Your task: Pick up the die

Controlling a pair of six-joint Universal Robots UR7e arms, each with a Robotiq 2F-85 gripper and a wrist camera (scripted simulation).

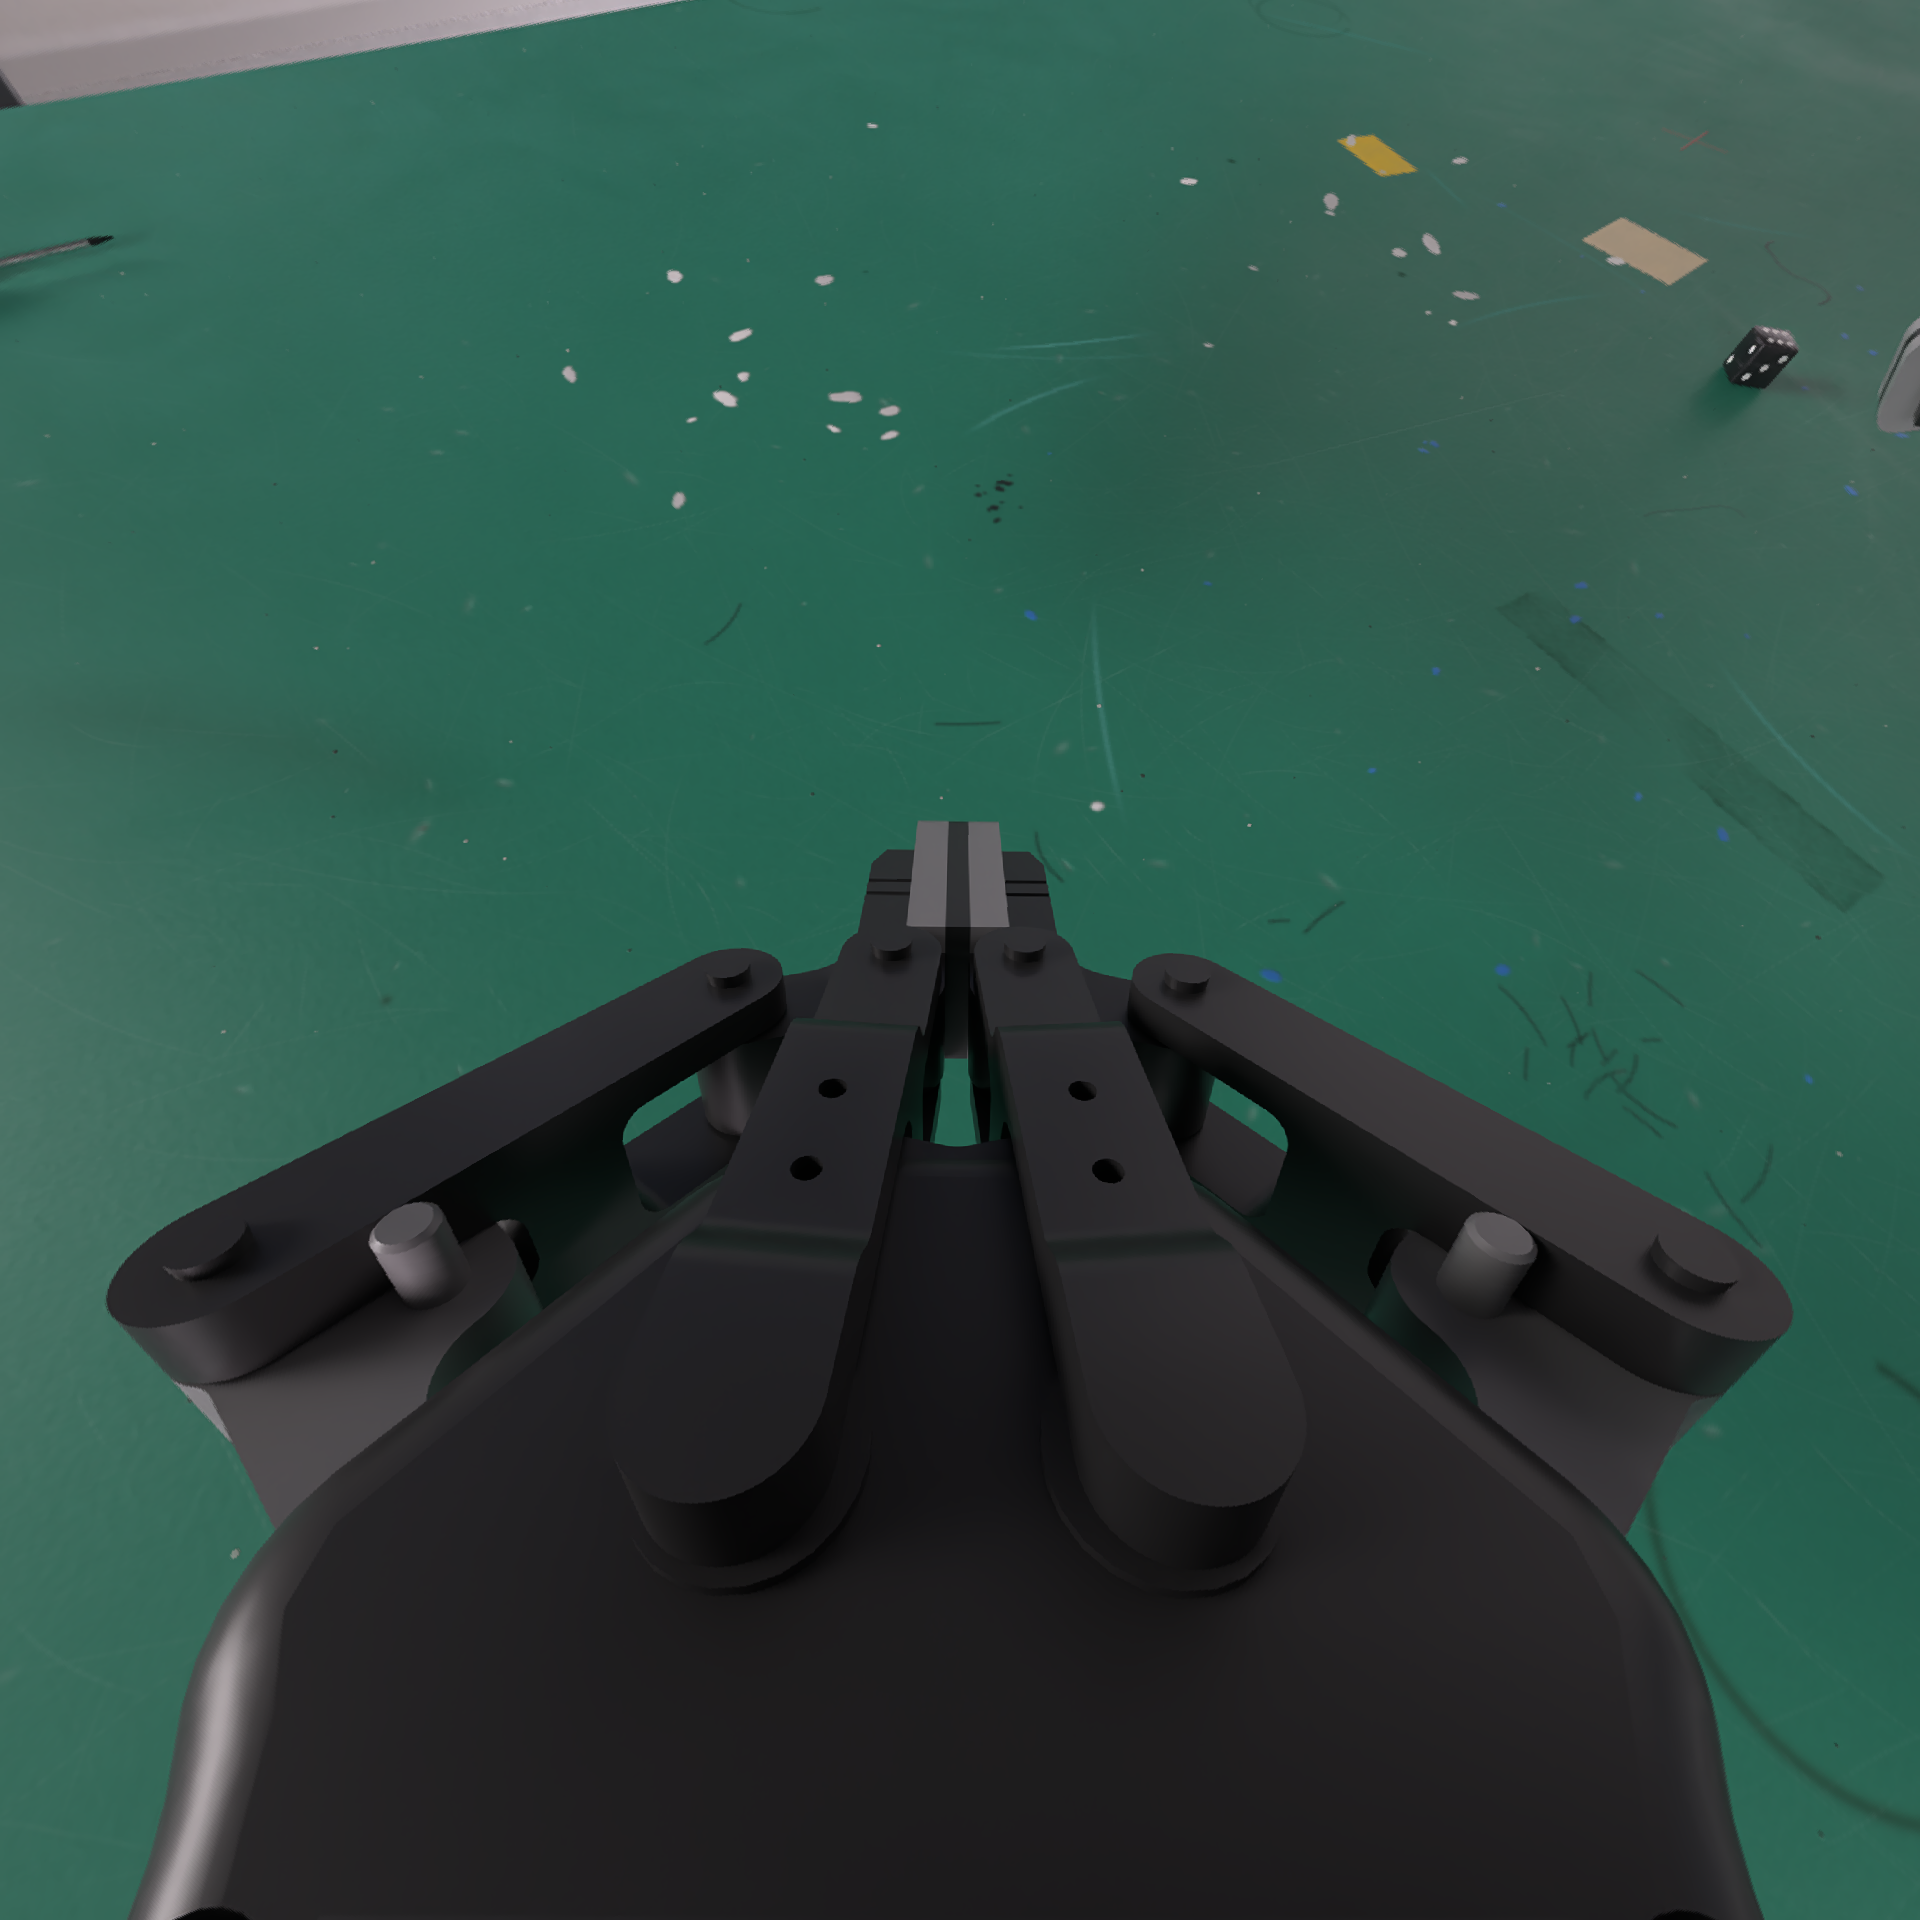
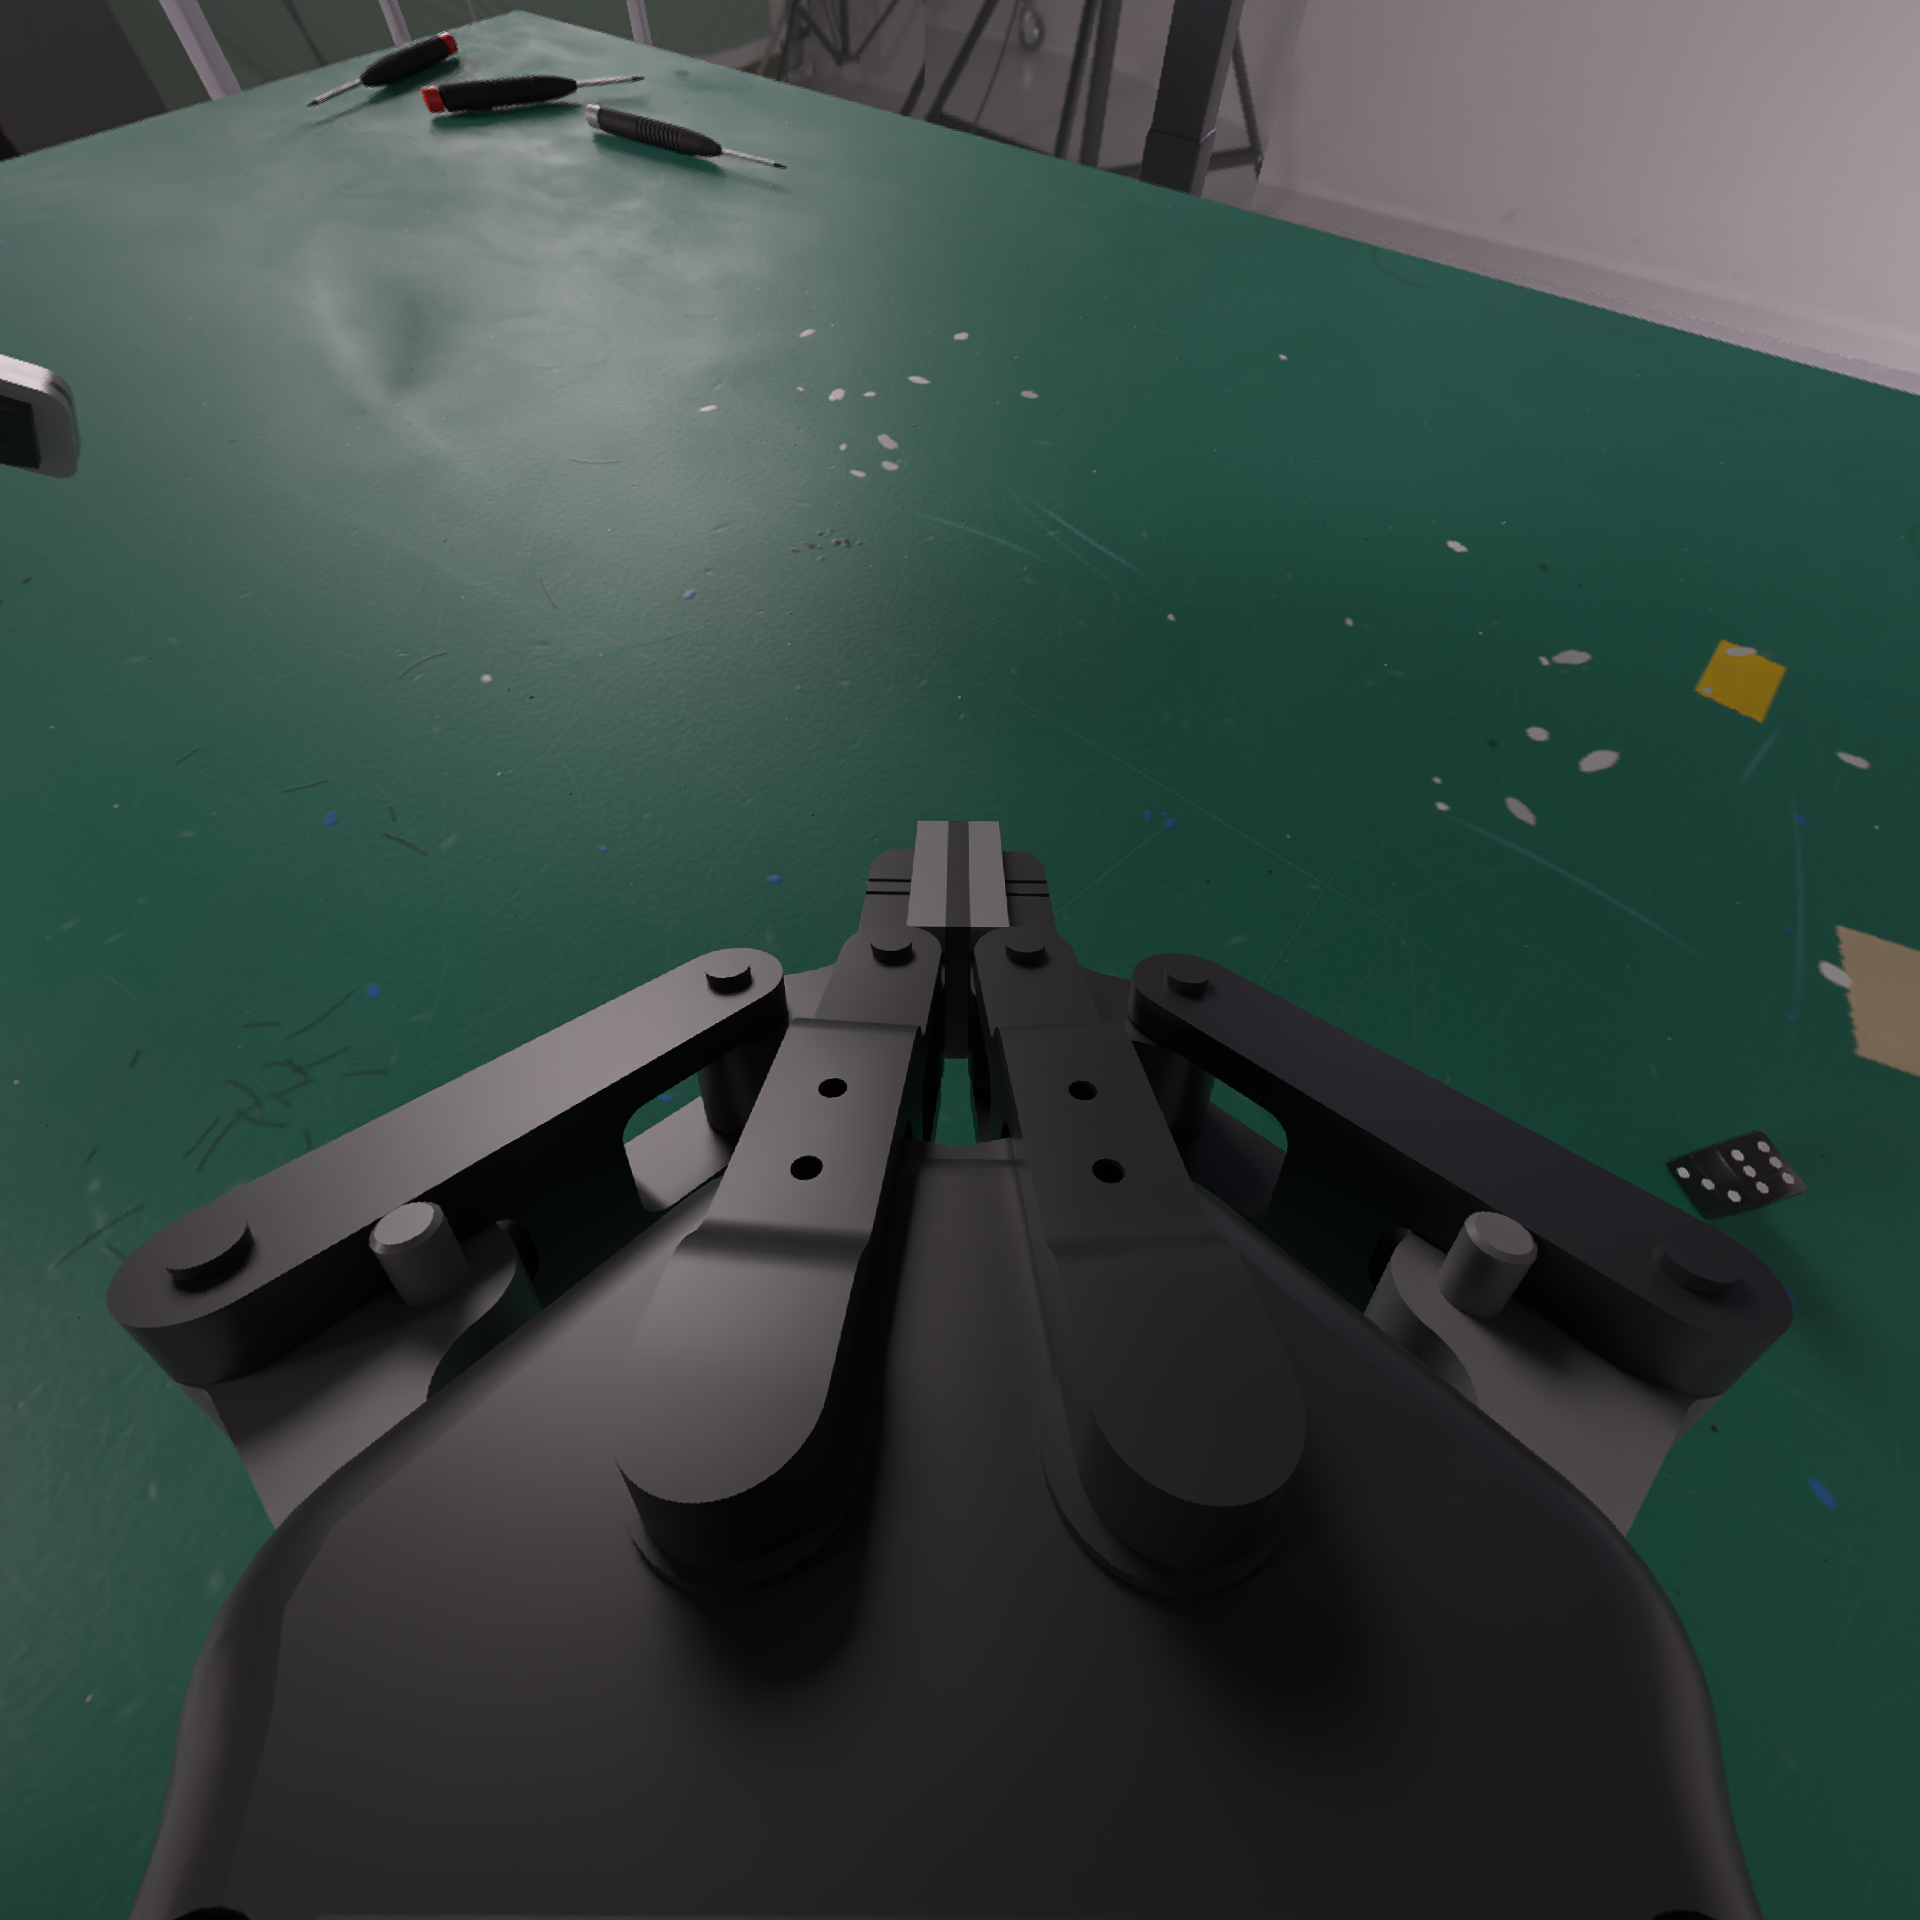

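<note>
Your black die point(image 2: 1737, 1174), white-pipped, lay on the green worktop point(image 2: 935, 623) just beside the tan tape patch point(image 2: 1886, 1003); your left pincer point(image 1: 957, 875) and right pincer point(image 2: 957, 875) were fully closed, empty.

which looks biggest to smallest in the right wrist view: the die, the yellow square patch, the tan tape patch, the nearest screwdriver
1. Nearest screwdriver, longest, though far off.
2. Tan tape patch, cut off by the frame edge, so its full size is unsure.
3. Die and yellow square patch look about alike; the die is nearer the camera, so I won't rank them.
</note>
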